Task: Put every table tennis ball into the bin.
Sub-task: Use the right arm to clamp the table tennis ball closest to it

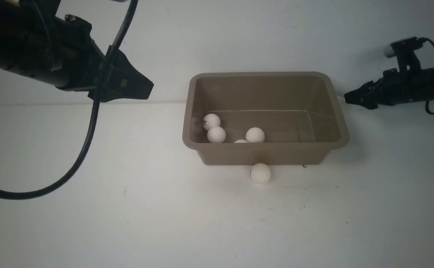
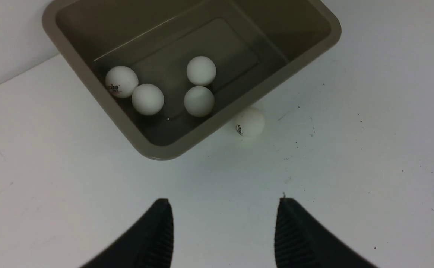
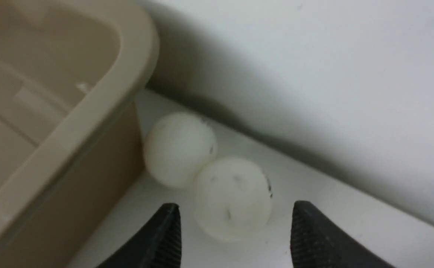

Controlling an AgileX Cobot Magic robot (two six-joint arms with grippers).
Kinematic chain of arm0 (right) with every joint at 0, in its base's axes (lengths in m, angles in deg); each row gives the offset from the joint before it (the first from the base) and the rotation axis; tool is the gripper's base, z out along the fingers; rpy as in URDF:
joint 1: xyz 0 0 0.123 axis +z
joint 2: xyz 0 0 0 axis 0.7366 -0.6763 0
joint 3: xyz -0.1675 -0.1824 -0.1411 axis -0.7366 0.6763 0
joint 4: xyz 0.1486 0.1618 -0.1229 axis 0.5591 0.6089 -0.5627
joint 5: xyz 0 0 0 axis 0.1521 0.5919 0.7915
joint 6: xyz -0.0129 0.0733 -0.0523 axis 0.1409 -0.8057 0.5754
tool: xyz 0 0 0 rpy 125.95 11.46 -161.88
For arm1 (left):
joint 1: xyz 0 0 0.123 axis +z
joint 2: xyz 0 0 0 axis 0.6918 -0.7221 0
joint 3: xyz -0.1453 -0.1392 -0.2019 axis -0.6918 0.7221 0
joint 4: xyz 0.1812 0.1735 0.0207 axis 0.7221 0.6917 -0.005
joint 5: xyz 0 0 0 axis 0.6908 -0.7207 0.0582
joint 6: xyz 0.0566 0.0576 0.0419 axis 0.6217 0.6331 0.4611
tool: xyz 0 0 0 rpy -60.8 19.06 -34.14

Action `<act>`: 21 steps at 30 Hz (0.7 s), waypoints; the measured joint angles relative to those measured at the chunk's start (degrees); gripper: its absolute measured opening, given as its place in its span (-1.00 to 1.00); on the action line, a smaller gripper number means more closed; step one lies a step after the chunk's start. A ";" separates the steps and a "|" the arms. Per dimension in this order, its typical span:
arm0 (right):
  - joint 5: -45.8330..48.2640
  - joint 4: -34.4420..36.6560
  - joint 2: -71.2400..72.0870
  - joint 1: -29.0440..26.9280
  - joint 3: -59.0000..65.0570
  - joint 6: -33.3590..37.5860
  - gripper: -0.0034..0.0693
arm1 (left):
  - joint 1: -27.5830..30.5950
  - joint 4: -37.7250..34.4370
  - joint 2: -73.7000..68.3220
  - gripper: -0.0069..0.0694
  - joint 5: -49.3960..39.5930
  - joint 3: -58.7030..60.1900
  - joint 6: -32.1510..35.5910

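1. While four table tennis balls lie in the bin, three remain outside: a lone ball on the table just beside its near wall, and a pair by its far right corner
2. The right gripper, jaws spread, approaches the nearer ball, which touches its neighbour; grasping it looks like the step in hand
3. Next comes a gentle close, without knocking either ball away
4. The left gripper hangs spread and empty
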 joint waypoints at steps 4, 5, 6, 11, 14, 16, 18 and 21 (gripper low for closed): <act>-1.00 -0.29 -0.07 1.08 -0.68 0.14 0.10 | 0.00 0.00 0.00 0.08 -0.05 0.00 0.00; -1.36 -0.29 -0.07 1.30 -0.73 0.14 0.10 | 0.00 0.00 0.00 0.08 -0.05 0.00 0.00; -1.76 -0.24 -0.07 1.52 -0.73 0.14 0.10 | 0.00 0.00 0.00 0.08 -0.05 0.00 0.00; -4.12 -0.86 -0.07 2.24 -0.73 0.14 0.10 | 0.00 0.00 0.00 0.08 -0.05 -0.05 0.00; -5.26 -1.08 -0.07 2.58 -0.73 0.14 0.10 | 0.00 -0.06 0.00 0.08 -0.11 -0.05 0.00; -5.33 -1.10 -0.07 2.63 -0.73 0.14 0.10 | 0.00 -0.06 0.00 0.08 -0.11 -0.05 0.00; -5.74 -1.27 -0.07 2.63 -0.73 0.14 0.10 | 0.00 -0.06 0.00 0.08 -0.11 -0.05 0.00; -6.07 -1.46 -0.20 2.63 -0.75 0.14 0.10 | 0.00 -0.06 0.00 0.08 -0.11 -0.05 -0.05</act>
